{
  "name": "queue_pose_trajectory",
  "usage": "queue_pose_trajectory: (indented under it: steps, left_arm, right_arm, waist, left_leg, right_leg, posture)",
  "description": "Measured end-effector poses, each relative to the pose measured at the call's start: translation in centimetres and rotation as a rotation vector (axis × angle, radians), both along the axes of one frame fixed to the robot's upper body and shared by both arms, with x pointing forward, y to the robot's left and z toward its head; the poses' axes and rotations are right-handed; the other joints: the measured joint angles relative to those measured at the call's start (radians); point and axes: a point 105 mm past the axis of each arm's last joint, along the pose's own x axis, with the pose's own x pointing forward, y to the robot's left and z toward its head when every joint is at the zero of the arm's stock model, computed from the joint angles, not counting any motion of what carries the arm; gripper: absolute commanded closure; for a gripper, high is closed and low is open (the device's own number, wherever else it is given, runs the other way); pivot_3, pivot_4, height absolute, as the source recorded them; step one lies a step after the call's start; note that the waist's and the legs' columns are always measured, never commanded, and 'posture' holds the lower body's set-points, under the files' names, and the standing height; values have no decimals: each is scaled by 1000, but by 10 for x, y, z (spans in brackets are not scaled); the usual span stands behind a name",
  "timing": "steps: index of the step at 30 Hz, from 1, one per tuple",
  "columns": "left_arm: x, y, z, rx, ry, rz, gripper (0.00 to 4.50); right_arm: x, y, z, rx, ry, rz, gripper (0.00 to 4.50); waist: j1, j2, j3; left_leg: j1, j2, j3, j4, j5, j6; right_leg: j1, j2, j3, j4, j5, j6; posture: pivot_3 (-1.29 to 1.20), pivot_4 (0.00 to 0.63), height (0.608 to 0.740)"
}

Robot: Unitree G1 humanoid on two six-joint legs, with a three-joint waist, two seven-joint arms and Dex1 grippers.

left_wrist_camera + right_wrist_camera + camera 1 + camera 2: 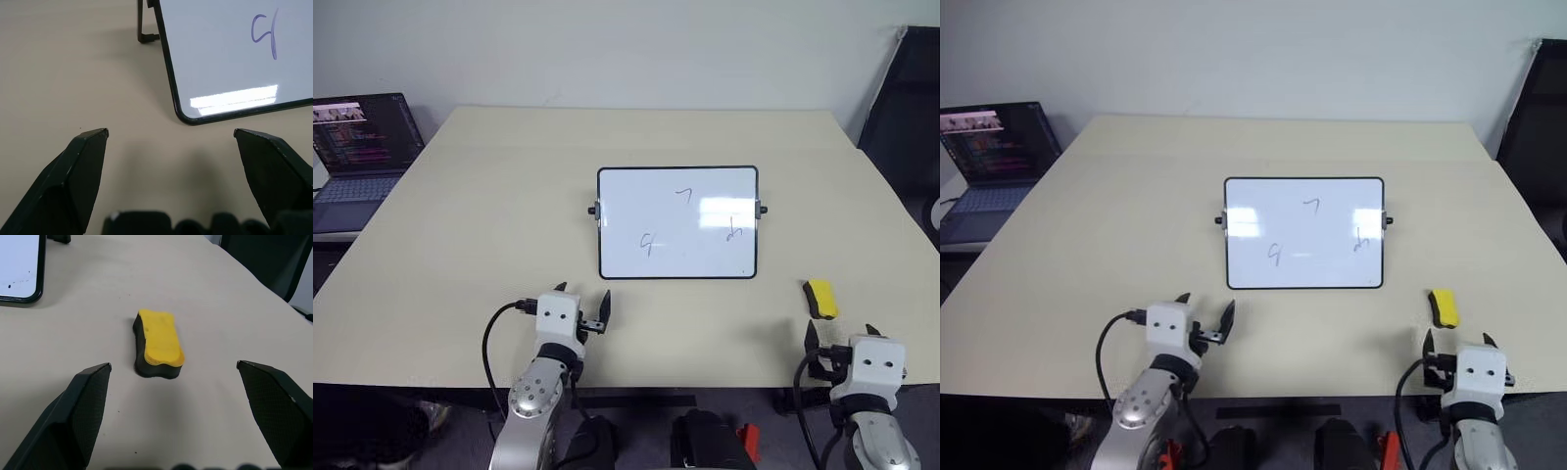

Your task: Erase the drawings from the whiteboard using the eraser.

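From the head camera, the whiteboard [677,223] stands propped up in the middle of the table [460,245], with 3 drawings [683,195] on it, all untouched. The eraser [820,299] sits on the table off the board's near right corner, apart from it. The right gripper [840,338] hangs at the table's near edge just behind the eraser, and the left gripper [581,305] sits near the board's near left corner. A laptop [357,157] stands open at the far left.

In the left wrist view, the left gripper's fingers [78,176] stand wide apart with nothing between them, aimed at the board's near corner.

In the right wrist view, the right gripper's fingers [80,416] are spread wide and empty, and the eraser [159,342] lies yellow side up just ahead, roughly centred in the gap.

The step in hand looks like the reach for the eraser; no erasing has begun. The next move calls for the right arm to advance and lower until the fingers straddle the block, then close across its narrow sides.
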Motion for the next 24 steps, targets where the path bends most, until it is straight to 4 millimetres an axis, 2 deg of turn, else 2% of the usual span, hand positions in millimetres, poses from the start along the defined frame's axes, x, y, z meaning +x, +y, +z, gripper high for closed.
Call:
queue_pose_trajectory:
  steps: [4, 12, 15, 21, 24]
  left_arm:
    - [-3, 0, -3, -11, 9, 4, 0]
    - [-6, 4, -5, -9, -2, 15, 0]
    - [-5, 6, -8, -4, 2, 18, 0]
    - [4, 9, -2, 4, -30, 24, 0]
    - [5, 9, -1, 5, -31, 30, 0]
  right_arm:
    - [2, 0, 7, -20, -17, 14, 7]
    - [5, 3, 7, -14, -22, 26, 7]
    - [9, 5, 7, -3, -30, 26, 7]
    - [19, 6, 2, 28, -32, 7, 7]
    - [18, 6, 0, 32, -23, 7, 7]
  waist:
    - [0, 0, 0]
    - [0, 0, 0]
    - [0, 0, 0]
    - [0, 0, 0]
    - [0, 0, 0]
  left_leg:
    - [0, 0, 0, 0, 0, 0]
    - [-1, 0, 0, 0, 0, 0]
    - [0, 0, 0, 0, 0, 0]
    - [0, 0, 0, 0, 0, 0]
    - [-1, -1, 0, 0, 0, 0]
  right_leg:
    - [0, 0, 0, 0, 0, 0]
    - [0, 0, 0, -1, 0, 0]
    - [0, 0, 0, 0, 0, 0]
    - [0, 0, 0, 0, 0, 0]
    - [0, 1, 0, 0, 0, 0]
  posture:
    - [0, 150, 740]
    - [0, 150, 740]
    - [0, 150, 740]
    - [0, 150, 740]
    - [0, 150, 740]
